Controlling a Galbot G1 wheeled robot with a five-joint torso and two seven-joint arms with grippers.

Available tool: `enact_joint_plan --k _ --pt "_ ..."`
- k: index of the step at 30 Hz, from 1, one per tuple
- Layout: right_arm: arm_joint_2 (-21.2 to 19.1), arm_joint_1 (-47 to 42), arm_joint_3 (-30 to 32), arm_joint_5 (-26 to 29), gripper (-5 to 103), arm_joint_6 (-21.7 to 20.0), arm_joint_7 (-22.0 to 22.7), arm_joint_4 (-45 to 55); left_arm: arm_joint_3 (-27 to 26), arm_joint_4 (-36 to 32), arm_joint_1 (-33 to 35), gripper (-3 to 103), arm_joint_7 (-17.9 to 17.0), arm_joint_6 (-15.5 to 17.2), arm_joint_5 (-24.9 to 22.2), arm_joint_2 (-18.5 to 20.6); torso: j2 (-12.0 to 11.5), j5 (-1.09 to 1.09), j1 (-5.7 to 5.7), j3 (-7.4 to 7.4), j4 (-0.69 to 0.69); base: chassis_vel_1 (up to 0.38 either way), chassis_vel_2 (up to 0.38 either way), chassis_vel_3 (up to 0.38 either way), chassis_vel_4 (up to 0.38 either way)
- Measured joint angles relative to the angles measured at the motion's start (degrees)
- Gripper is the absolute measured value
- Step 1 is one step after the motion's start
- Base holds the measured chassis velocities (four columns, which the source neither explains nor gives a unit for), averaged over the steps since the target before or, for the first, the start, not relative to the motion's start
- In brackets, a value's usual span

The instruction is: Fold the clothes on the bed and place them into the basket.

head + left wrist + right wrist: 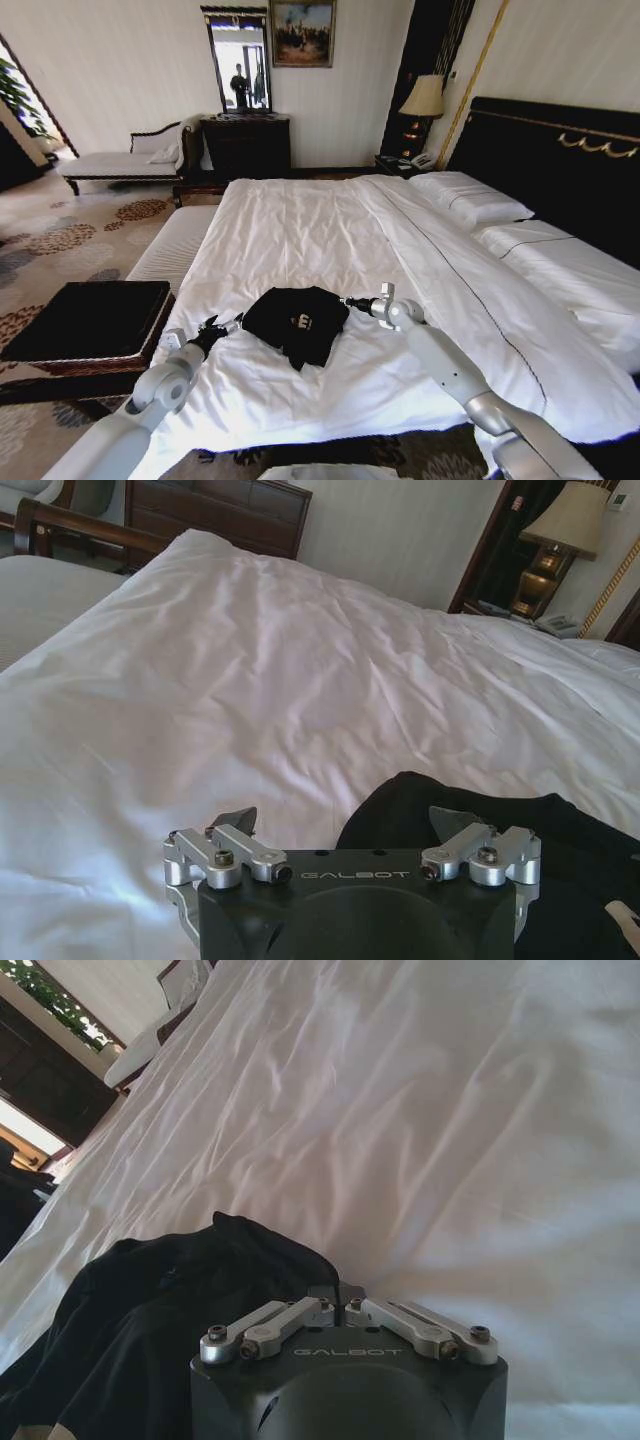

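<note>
The black T-shirt (296,322) lies bunched on the white bed (330,240), between the left gripper (222,328) and right gripper (352,303).

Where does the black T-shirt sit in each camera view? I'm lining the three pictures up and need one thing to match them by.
Head view: the black T-shirt lies bunched on the bed's near part, between the left gripper and the right gripper.
Left wrist view: lower right, beyond the open left gripper.
Right wrist view: lower left, beside the shut right gripper.
Shared landmark: the white duvet under the shirt.
</note>
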Motion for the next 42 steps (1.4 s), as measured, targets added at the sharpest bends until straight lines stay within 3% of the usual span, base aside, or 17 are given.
enact_joint_plan --k 9,20,23,28,31,34,35,36,38,40,42 --pt "0.5 0.5 -1.2 -0.1 0 0.0 0.4 -0.6 9.3 11.5 -12.4 95 -0.4 1.1 -7.1 -3.8 0.0 0.01 0.0 0.0 0.01 0.0 0.0 0.0 0.0" --pt "0.5 0.6 -1.2 -0.2 0 0.0 0.5 -1.0 14.1 20.2 -20.7 93 -0.4 1.6 -8.9 -8.8 0.0 0.02 0.01 0.0 -0.01 0.0 0.0 0.0 0.0" --pt "0.3 0.6 -0.9 -0.2 0 -0.1 0.7 -0.9 14.7 21.7 -21.7 86 -0.3 2.0 -9.1 -9.5 0.0 0.01 0.0 -0.01 -0.01 0.0 0.0 0.0 0.0" --pt "-0.3 0.4 -0.5 -0.8 0 0.0 0.8 -1.0 14.4 22.5 -21.8 64 -0.5 3.3 -9.8 -9.7 0.0 0.01 -0.01 -0.01 0.0 0.0 0.0 0.0 0.0" --pt "-0.3 0.2 -0.2 -0.9 0 0.1 0.8 -1.3 14.7 22.9 -22.3 58 -0.5 3.9 -10.1 -9.7 0.0 0.01 -0.01 -0.01 0.01 0.0 0.0 0.0 0.0" --pt "-0.2 0.0 0.1 -0.9 0 0.2 0.8 -1.3 15.4 23.8 -23.2 42 -0.4 4.1 -10.2 -10.1 0.0 0.01 -0.01 -0.01 -0.01 0.0 0.0 0.0 0.0" --pt "-0.2 -0.1 0.1 -0.9 0 0.2 0.8 -1.2 15.6 23.9 -23.5 42 -0.4 4.1 -10.2 -10.3 0.0 0.01 0.0 -0.01 -0.02 0.0 0.0 0.0 0.0" --pt "-0.2 -0.1 0.2 -0.9 0 0.2 0.8 -0.9 15.9 24.1 -23.8 31 -0.4 4.1 -10.2 -10.5 0.0 0.01 -0.01 -0.01 -0.02 0.0 0.0 0.0 0.0" --pt "-0.3 -0.2 0.3 -0.9 0 0.2 0.9 -0.8 16.1 24.3 -24.0 31 -0.4 4.1 -10.1 -10.6 0.0 0.01 -0.01 -0.01 -0.01 0.0 0.0 0.0 0.0" --pt "-0.3 -0.2 0.5 -0.8 0 0.2 1.0 -0.6 16.3 24.3 -24.0 19 -0.4 4.1 -10.1 -10.7 0.0 0.01 -0.01 -0.01 -0.01 0.0 0.0 0.0 0.0" --pt "-0.4 -0.2 0.6 -0.7 0 0.2 1.1 -0.6 16.3 24.3 -24.0 15 -0.5 4.1 -10.1 -10.7 0.0 0.01 0.0 -0.01 -0.01 0.0 0.0 0.0 0.0"
